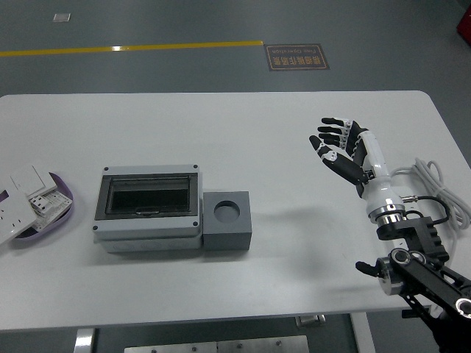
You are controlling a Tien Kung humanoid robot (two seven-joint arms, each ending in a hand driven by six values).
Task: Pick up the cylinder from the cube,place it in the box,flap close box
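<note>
A grey box (149,208) with a dark clear lid lies shut on the white table (221,118), left of centre. A dark grey cube (227,219) with an empty round hole in its top touches the box's right side. I see no cylinder anywhere. My right hand (337,143) hovers over the table's right part, well to the right of the cube, fingers spread and empty. My left arm is out of view.
A purple dish (51,206) with white wall switches sits at the left edge. A white power strip with a coiled cable (434,184) lies at the right edge, just behind my right forearm.
</note>
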